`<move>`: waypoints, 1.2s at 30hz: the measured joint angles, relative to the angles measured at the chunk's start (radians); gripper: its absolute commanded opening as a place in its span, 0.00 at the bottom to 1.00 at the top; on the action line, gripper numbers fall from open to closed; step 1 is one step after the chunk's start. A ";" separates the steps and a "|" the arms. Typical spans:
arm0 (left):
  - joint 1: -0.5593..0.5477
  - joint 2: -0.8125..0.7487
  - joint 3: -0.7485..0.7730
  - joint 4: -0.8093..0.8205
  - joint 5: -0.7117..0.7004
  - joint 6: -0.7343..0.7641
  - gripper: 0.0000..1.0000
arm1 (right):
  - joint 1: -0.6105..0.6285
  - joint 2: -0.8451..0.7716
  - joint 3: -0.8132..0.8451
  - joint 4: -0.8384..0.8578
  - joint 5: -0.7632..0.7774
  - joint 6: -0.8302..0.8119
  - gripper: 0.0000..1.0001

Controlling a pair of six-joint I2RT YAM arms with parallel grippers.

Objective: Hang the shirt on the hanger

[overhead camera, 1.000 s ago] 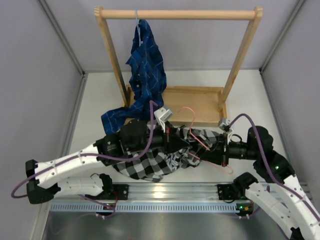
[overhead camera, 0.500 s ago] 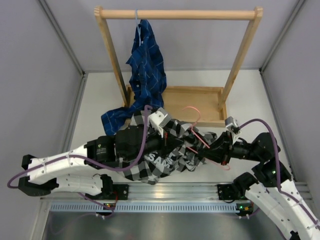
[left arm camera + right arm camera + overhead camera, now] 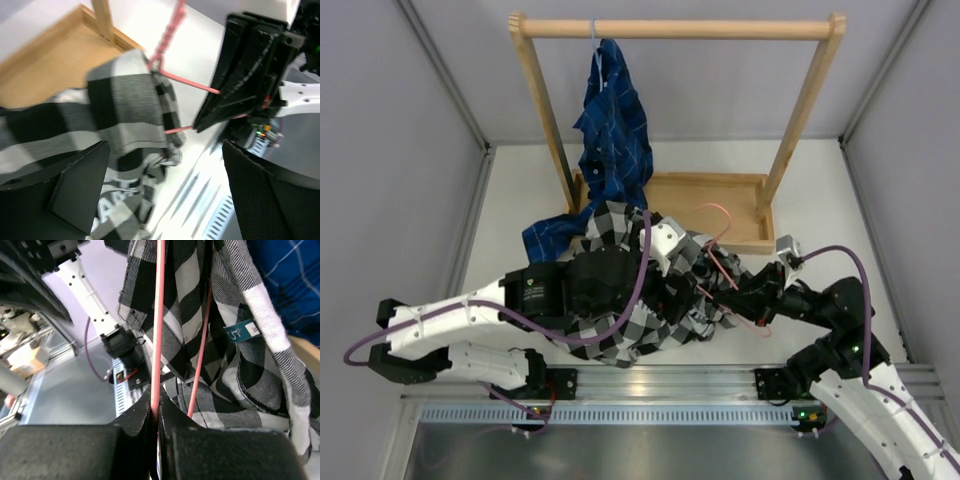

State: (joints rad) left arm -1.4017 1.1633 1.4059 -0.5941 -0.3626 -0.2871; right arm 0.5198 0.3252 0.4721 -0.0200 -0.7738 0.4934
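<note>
Shirt (image 3: 647, 336): soft woven cloth in a large black-and-white check, bunched in loose folds on the white table (image 3: 830, 190) just in front of the wooden tray base (image 3: 720, 190), lying beneath the left arm's forearm and wrist. Hanger (image 3: 716, 264): thin salmon-pink wire, triangular; its hook rises over the tray's near rim and its lower wires run into the cloth. Behind stands a pale wood rack (image 3: 680, 29) with a round crossbar, and a dark blue shirt (image 3: 615, 130) with fine light lines hangs from it, its tail down on the table. From overhead the left fingers are lost among the folds. The left wrist view supplies them: left gripper (image 3: 165, 150) has its broad matte black fingers spread wide with nothing pinched, the checked cloth lying beyond them. It also shows the twisted wire neck, one shoulder of the hanger tucked inside a fold, and white lettering on a black band, too blurred to read. The right wrist view alone gives the grip. Right gripper (image 3: 154, 412) has its black fingers pressed together on one straight pink wire, and a second wire runs beside it under the cloth. A small teal label (image 3: 242, 331) is sewn at a white-edged hem, with blue fabric past it.
</note>
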 measured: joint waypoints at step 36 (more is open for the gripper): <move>0.553 0.288 0.366 -0.404 1.256 0.869 0.77 | 0.000 -0.084 -0.075 0.060 -0.050 0.004 0.00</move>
State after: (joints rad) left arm -0.8486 1.4517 1.7718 -0.9985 0.8936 0.5819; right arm 0.5201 0.2413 0.3973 0.0399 -0.8238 0.4976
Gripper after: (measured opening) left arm 0.783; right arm 0.003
